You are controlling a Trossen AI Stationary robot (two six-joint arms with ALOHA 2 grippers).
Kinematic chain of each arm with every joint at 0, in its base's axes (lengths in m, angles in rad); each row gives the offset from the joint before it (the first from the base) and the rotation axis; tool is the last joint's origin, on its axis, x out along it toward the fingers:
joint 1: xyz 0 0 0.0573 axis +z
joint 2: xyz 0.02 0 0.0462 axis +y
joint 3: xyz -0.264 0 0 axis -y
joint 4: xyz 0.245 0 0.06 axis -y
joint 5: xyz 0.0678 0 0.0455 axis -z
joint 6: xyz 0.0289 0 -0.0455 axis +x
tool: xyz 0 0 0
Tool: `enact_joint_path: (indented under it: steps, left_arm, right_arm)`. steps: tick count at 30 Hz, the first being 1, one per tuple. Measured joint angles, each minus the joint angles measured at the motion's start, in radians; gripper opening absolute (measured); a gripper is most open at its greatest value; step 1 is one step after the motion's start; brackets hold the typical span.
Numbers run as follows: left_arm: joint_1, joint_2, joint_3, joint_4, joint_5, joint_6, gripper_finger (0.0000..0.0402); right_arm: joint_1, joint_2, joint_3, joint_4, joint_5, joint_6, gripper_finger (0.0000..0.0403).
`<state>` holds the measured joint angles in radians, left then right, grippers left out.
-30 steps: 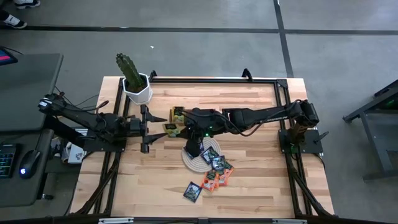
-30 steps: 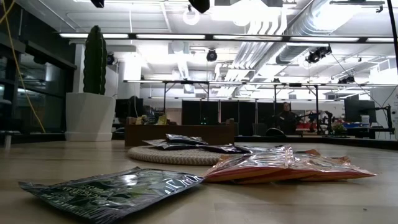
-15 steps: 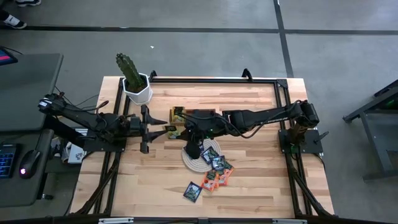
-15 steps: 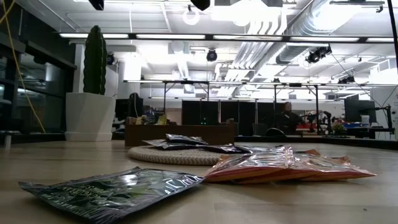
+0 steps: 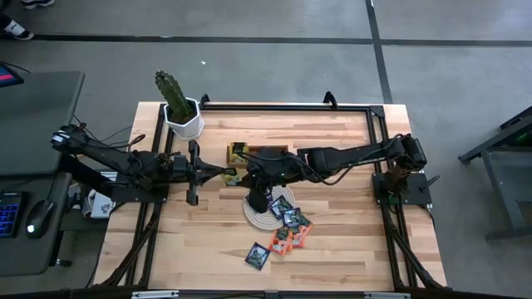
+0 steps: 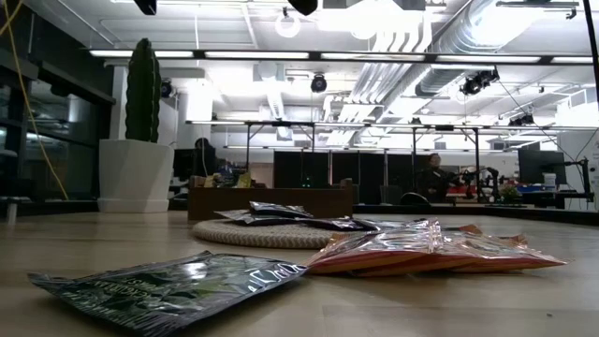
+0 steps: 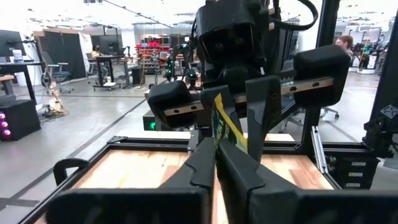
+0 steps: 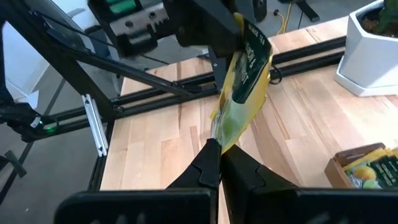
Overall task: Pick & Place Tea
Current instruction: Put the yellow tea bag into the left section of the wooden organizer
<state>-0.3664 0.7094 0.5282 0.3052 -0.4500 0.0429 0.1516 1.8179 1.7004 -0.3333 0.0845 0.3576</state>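
A yellow-green tea sachet (image 8: 244, 74) hangs in the air between my two grippers, over the table's middle left (image 5: 232, 174). My left gripper (image 5: 223, 172) reaches in level from the left and is shut on it. Opposite, my right gripper (image 5: 240, 173) comes from the right and is shut on it too. The brown wooden tray (image 5: 252, 151) stands just beyond them and holds yellow-green sachets (image 8: 367, 169). Dark sachets lie on the round woven mat (image 5: 268, 205). Orange-red ones (image 6: 421, 248) and a dark one (image 6: 168, 281) lie on the table nearer the front. My left gripper pinches the sachet between its two fingers (image 7: 205, 163) at the end turned toward it (image 7: 219, 124). The fingers come level from the table's left. The sachet is lifted clear of the table. My right gripper pinches the sachet's opposite end (image 8: 224, 134) between its two fingertips (image 8: 208, 163). It comes from the table's right, slanting a little downward. The sachet stands tilted between the two holds, slightly creased, clear of the table.
A cactus in a white pot (image 5: 181, 115) stands at the far left corner. A black frame (image 5: 370, 112) runs around the table. The tray lies close behind the grippers, the mat and loose sachets (image 5: 287, 232) in front of them.
My left gripper has shut its wide-open fingers onto the yellow-green sachet and now holds it. It has stayed in place. My right gripper has kept its hold, and the sachet remains in the air between them.
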Motion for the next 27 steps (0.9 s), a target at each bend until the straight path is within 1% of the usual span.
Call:
enact_joint_path:
  steps: [2,8,13,21,24,27]
  left_arm:
    - [0.000,0.000,0.000,0.007,0.000,0.000,0.0003]
    - [0.000,0.000,0.000,0.010,0.005,-0.001,0.0001]
    - [0.000,0.002,0.000,0.007,0.047,-0.010,0.0000]
    - [0.000,0.015,0.000,0.009,0.040,-0.033,0.0001]
    - [0.000,0.015,0.000,0.006,0.039,-0.029,0.0008]
    - [0.000,0.015,0.000,-0.003,0.039,-0.028,0.0031]
  right_arm:
    - [0.000,0.000,0.000,-0.015,0.000,0.000,0.0000]
    - [-0.001,0.000,0.000,-0.026,-0.001,0.019,0.0000]
    - [0.000,0.000,0.000,-0.029,-0.011,0.023,0.0001]
    - [0.000,0.000,0.000,-0.031,0.011,0.015,0.0001]
    - [0.000,0.000,-0.002,-0.031,0.011,0.008,0.0001]
    - [0.000,0.000,-0.002,-0.029,0.011,0.007,0.0001]
